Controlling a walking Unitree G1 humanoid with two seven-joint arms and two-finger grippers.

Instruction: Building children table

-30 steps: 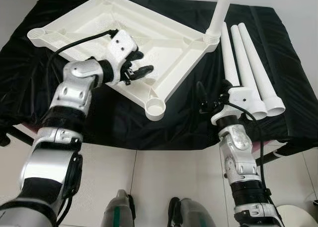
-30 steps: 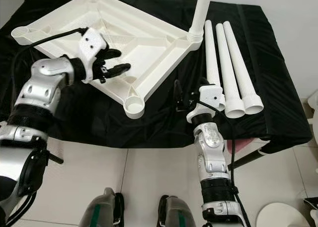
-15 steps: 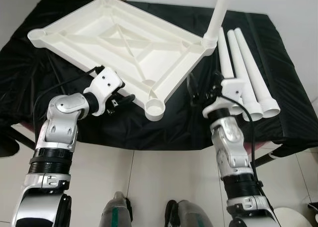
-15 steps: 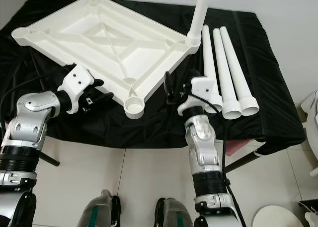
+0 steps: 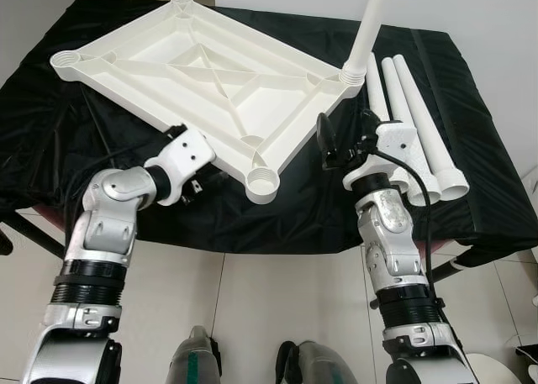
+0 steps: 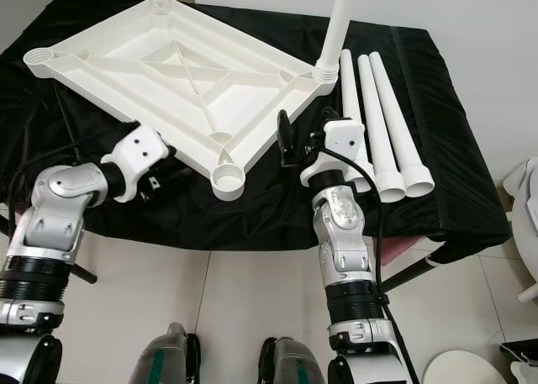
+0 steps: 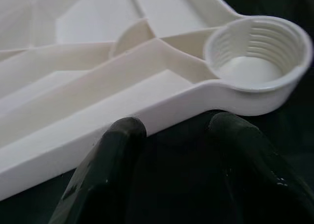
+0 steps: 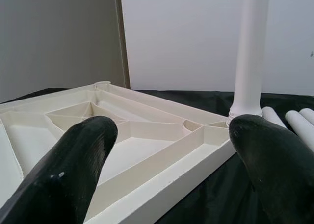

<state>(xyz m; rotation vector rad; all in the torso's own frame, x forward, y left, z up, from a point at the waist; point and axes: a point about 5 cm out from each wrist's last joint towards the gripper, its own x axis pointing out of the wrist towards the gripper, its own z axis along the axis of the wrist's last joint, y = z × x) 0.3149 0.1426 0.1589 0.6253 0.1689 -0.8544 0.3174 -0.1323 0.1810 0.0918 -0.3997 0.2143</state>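
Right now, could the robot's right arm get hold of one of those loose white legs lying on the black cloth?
Probably yes. The right gripper is open and sits right beside the three loose legs, with nothing between them; it faces the tabletop, so it would have to turn.

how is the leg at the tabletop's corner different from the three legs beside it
The fitted leg stands upright, its base in the corner socket of the upside-down tabletop; the three loose legs lie flat, side by side on the black cloth, joined to nothing. All four are white tubes.

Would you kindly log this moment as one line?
tabletop: upside down, one leg fitted | loose legs: three | left gripper: open at near edge | right gripper: open
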